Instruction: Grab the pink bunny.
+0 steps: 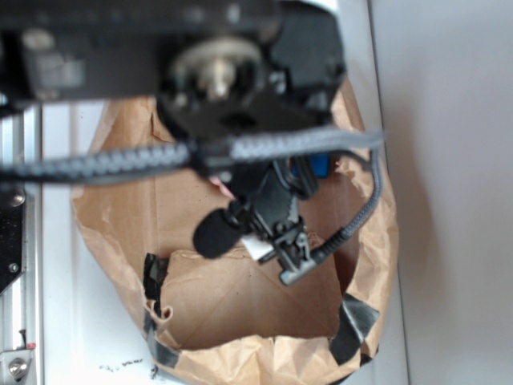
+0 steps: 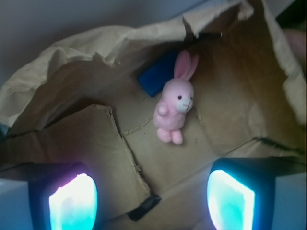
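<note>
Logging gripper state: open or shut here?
Open: in the wrist view the gripper has both fingertips wide apart, empty, short of the pink bunny.

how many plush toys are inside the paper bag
1. The pink bunny lies on the brown paper bag's floor, ears against a blue block. Folds may hide others.

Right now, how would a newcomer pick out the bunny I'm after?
Look inside the torn brown paper bag. On its floor lies the pink bunny, just beside a blue block. It's the only soft, pale-pink thing, with two upright ears.
</note>
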